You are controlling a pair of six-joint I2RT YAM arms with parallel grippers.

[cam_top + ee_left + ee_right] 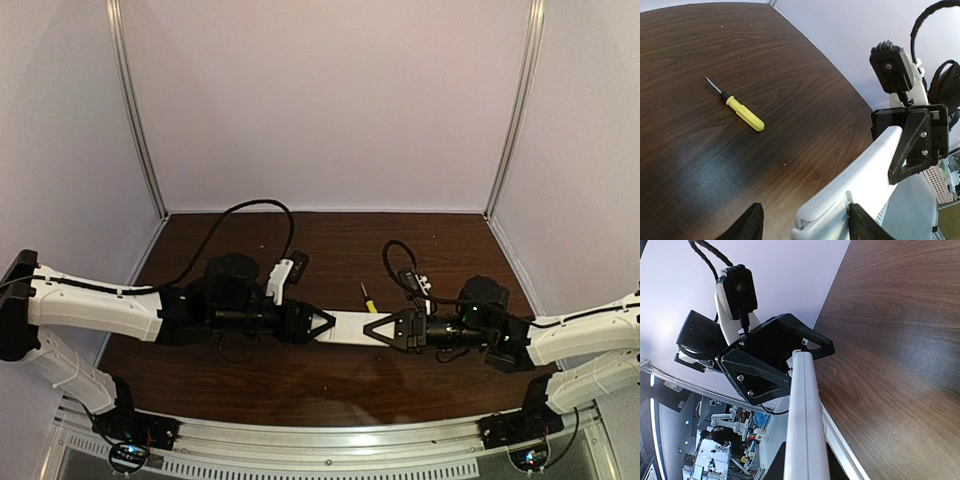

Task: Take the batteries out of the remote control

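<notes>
The white remote control hangs level above the table between the two grippers. My right gripper is shut on its right end; in the right wrist view the remote runs edge-on out of my right gripper. My left gripper is open around the other end. In the left wrist view that end lies against the right finger, with a wide gap to the left finger. No batteries show in any view.
A yellow-handled screwdriver lies on the brown table, just behind the remote, also seen in the top view as the screwdriver. White walls close off the back and both sides.
</notes>
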